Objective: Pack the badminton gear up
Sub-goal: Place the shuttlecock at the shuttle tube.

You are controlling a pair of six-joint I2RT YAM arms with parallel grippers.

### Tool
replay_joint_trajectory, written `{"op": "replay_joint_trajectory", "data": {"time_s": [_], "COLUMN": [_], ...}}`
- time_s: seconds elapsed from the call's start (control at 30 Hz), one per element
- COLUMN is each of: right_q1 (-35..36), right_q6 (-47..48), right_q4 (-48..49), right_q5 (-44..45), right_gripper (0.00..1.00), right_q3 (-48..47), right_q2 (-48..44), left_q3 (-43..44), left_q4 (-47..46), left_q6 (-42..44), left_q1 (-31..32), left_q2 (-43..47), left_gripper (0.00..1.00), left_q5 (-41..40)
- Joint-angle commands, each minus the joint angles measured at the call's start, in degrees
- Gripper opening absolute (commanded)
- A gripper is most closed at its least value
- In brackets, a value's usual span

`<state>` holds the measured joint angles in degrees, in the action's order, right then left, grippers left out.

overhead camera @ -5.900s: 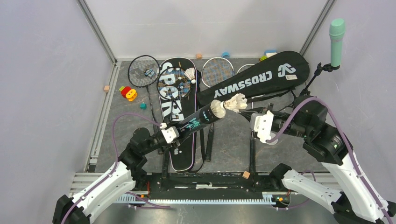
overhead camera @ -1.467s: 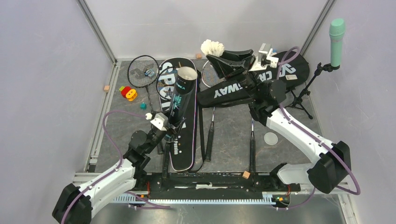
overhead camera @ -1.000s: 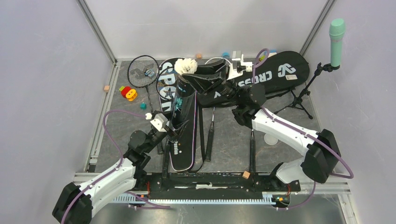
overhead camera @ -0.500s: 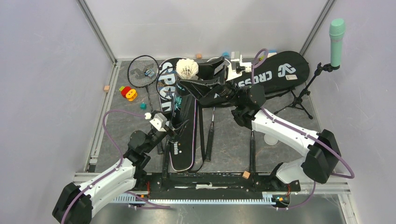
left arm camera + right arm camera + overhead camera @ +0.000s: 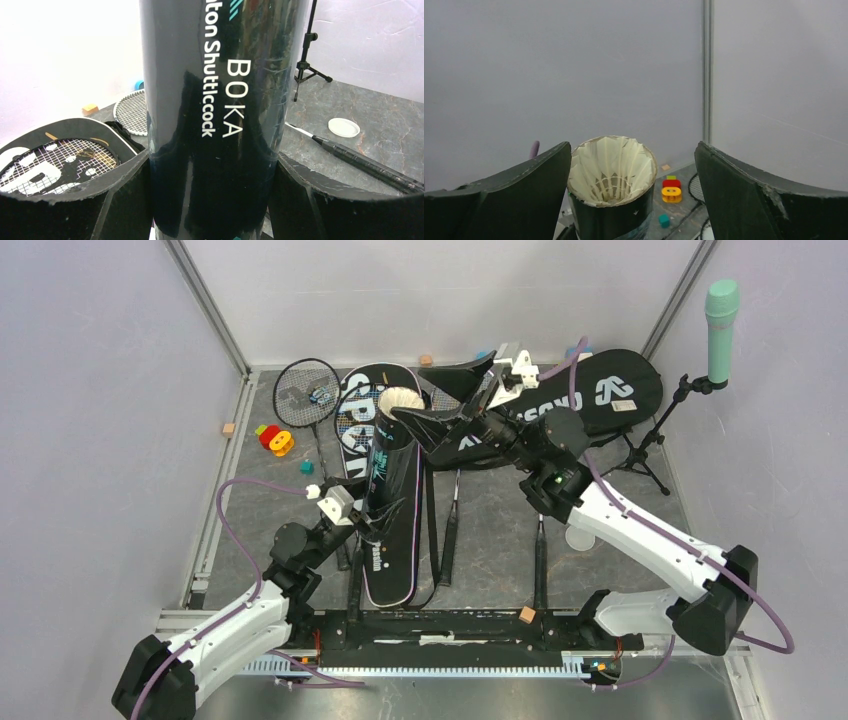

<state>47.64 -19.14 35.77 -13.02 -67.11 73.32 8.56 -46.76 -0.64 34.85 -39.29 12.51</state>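
Observation:
My left gripper (image 5: 362, 525) is shut on the lower part of the long black tube (image 5: 390, 455), which stands tilted over the "SPORT" bag (image 5: 358, 430). In the left wrist view the tube (image 5: 215, 125) fills the gap between both fingers (image 5: 75, 200). A white feather shuttlecock (image 5: 402, 400) sits in the tube's open mouth, feathers up. My right gripper (image 5: 440, 400) hangs open beside that mouth. Its wrist view shows the shuttlecock (image 5: 611, 167) in the tube (image 5: 614, 220) between wide-spread fingers, touching neither. The "CROSSWAY" bag (image 5: 610, 390) lies at the back right. A racket (image 5: 305, 392) lies at the back left.
A mint-green microphone (image 5: 721, 315) on a black stand is at the far right. Coloured toy blocks (image 5: 275, 438) lie at the left, and another block (image 5: 526, 615) near the front rail. Racket handles (image 5: 446, 530) stretch across the middle. A white lid (image 5: 344, 127) lies on the floor.
The right gripper opened and let go of the shuttlecock, which has sunk into the tube's mouth. The right arm drew back a little to the right. The left gripper kept hold of the tube.

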Motion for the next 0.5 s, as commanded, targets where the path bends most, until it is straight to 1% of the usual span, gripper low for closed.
{"op": "replay_joint_trajectory", "data": {"time_s": [0.0,0.07,0.2,0.27,0.33,0.47], "right_q1": [0.21,0.2,0.17,0.23,0.18,0.17], "right_q6": [8.6,11.63,16.48,19.91,24.73,30.91], "right_q4": [-16.65,-21.74,-28.27,-34.03,-42.81,-62.38], "right_q5": [-0.44,-0.16,0.29,-1.41,-3.47,-1.92], "right_gripper": [0.98,0.98,0.98,0.98,0.98,0.98], "right_q3": [-8.43,-10.51,-9.97,-10.39,-12.06,-16.47], "right_q2": [-2.26,-3.52,-8.35,-10.91,-12.7,-16.0], "left_q3": [1.09,1.82,4.27,4.95,5.14,4.45], "left_q4": [-3.34,0.1,9.3,12.4,14.97,17.58], "left_q6": [2.89,5.33,10.5,12.01,13.83,17.26], "left_q1": [0.04,0.06,0.05,0.06,0.04,0.05], "left_q2": [1.19,1.58,2.46,2.86,3.57,5.63], "left_gripper": [0.18,0.18,0.17,0.17,0.17,0.17], "left_q5": [3.1,5.37,10.6,11.74,13.79,18.08]}}
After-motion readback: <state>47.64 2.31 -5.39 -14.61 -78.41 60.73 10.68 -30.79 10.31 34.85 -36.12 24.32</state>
